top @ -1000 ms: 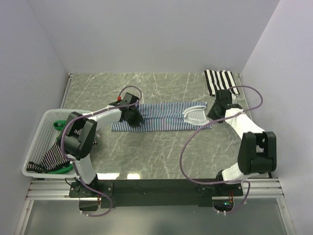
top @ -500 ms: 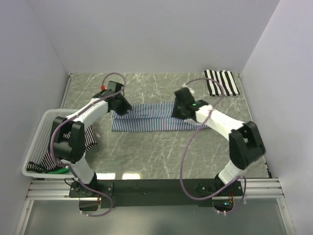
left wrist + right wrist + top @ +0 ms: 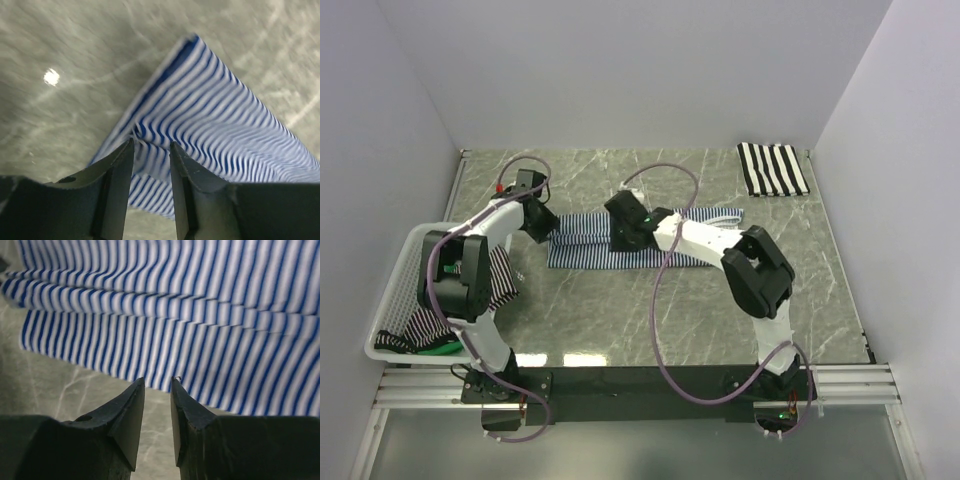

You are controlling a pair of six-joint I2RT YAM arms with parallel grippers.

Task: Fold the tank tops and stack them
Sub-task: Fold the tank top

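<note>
A thin navy-and-white striped tank top (image 3: 585,250) lies flat across the middle of the table. My left gripper (image 3: 544,224) is at its left edge, open. In the left wrist view its fingertips (image 3: 129,147) touch a puckered fold of the tank top (image 3: 225,115), and striped cloth shows through the gap. My right gripper (image 3: 623,232) hovers over the middle of the top, open and empty. The right wrist view shows its jaws above the tank top's (image 3: 165,315) near edge, with bare table between them. A broad black-and-white striped tank top (image 3: 772,168) lies folded at the back right.
A white mesh basket (image 3: 420,232) stands at the left table edge with more striped garments (image 3: 430,320) in it. White walls enclose the table on three sides. The right arm's purple cable loops over the table's middle.
My right gripper has swept left from the tank top's right end to its middle. The left gripper has moved left to the top's left edge. The white-trimmed end now shows only in part.
</note>
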